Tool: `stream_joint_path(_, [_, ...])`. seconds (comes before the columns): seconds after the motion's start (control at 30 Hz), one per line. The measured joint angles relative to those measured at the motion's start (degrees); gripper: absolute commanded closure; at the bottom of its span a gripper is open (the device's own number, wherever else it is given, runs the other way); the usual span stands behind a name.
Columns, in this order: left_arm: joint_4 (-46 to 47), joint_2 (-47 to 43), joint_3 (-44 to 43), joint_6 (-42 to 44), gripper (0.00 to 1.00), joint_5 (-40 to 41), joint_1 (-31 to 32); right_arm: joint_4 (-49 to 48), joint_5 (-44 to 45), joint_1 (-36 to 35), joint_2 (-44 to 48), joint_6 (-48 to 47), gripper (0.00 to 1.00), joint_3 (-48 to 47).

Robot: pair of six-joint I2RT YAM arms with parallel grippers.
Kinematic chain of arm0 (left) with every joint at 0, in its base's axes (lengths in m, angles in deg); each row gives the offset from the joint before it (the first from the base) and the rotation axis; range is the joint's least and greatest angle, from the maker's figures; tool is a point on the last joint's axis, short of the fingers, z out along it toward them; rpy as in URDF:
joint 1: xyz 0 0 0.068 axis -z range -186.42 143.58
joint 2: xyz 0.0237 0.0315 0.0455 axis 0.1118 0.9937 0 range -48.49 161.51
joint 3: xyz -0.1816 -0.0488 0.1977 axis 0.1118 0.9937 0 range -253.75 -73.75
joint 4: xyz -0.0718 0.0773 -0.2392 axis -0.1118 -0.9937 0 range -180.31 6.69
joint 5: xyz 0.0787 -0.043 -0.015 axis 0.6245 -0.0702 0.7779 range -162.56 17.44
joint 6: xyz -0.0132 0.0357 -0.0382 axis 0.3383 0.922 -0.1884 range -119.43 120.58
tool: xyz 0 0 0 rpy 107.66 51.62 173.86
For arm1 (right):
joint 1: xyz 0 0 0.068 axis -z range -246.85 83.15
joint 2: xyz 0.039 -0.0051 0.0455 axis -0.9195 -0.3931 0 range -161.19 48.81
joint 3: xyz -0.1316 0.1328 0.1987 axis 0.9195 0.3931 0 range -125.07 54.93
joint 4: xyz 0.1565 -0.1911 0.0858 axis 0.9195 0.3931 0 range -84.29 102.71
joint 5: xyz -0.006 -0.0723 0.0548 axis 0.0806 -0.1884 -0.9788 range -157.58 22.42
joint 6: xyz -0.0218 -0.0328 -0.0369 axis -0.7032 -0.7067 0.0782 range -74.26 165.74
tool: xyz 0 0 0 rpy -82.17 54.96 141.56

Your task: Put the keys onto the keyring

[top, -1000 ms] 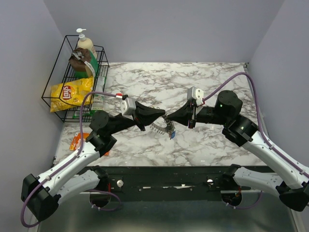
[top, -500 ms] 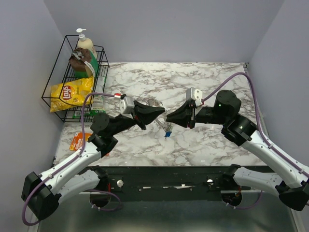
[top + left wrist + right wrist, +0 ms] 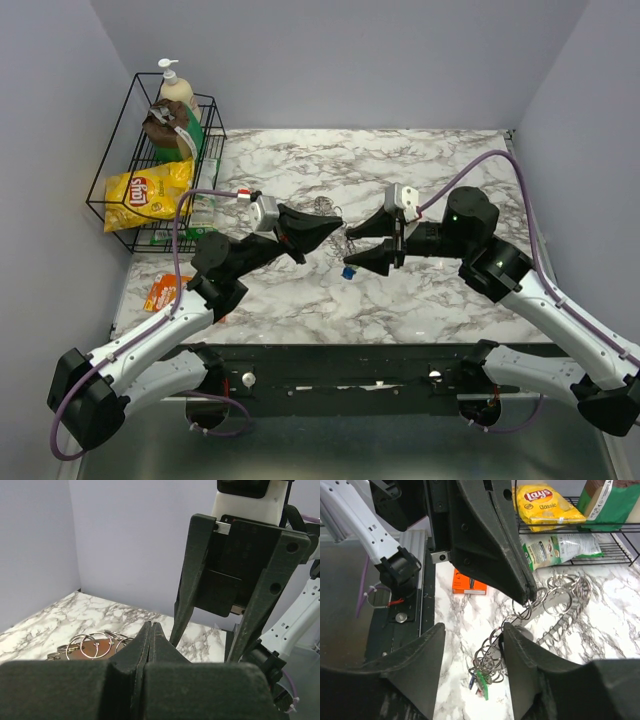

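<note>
Right gripper (image 3: pixel 357 249) is spread and grasps nothing, its fingers either side of the keyring (image 3: pixel 492 647), which hangs from the clenched left gripper (image 3: pixel 529 599). Seen from above, the bunch lies at 9 o'clock of the right gripper. In the right wrist view its long axis runs from 1 to 7 o'clock, with the keys (image 3: pixel 480 682) lowest, pointing toward 7.
</note>
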Motion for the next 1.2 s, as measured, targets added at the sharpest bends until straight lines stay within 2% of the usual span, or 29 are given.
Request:
stream_joint_path(0.2, [0.0,-0.1,0.0,1.4,1.00,1.2,0.0,1.2,2.7,0.0,2.2,-0.2,0.18,0.7])
stream_joint_path(0.5, [-1.4,-0.5,0.0,3.7,1.00,1.9,0.0,0.6,8.5,0.0,6.9,0.3,0.05,2.5])
stream_joint_path(0.87, [-1.7,0.3,0.0,5.9,1.00,3.0,0.0,-0.6,11.3,0.0,7.6,0.3,0.00,5.2])
stream_joint_path(1.2, [-1.8,7.3,0.6,7.2,1.00,3.8,0.0,-0.7,11.5,0.0,7.6,0.3,0.00,8.0])
